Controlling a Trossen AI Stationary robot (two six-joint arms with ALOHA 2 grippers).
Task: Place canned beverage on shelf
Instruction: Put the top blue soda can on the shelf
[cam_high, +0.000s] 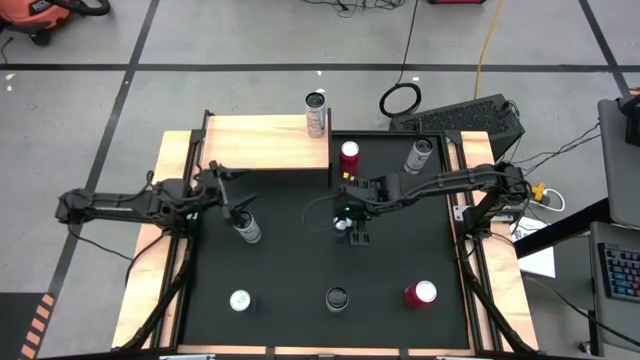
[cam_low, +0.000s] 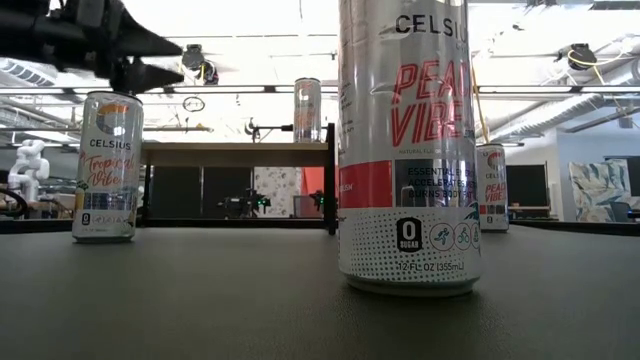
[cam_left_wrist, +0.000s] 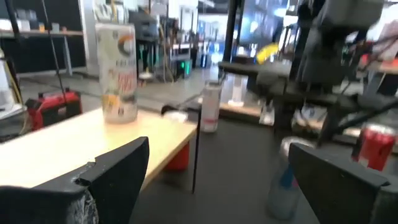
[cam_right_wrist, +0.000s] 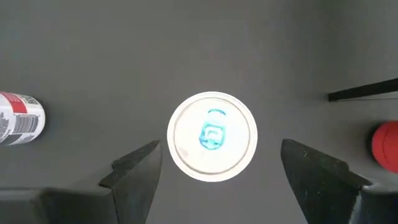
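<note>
You'd take the slick, rigid can (cam_right_wrist: 212, 136) round its sides (right gripper (cam_right_wrist: 217, 168) spread wide above it).

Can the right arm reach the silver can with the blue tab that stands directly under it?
Probably yes: the right pincer hangs open straight above the upright silver can with the blue tab, and nothing stands between them.

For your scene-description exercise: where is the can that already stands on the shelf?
In the high view, the can stands upright at the far right corner of the shelf, with a red can on the mat beside that corner.
</note>
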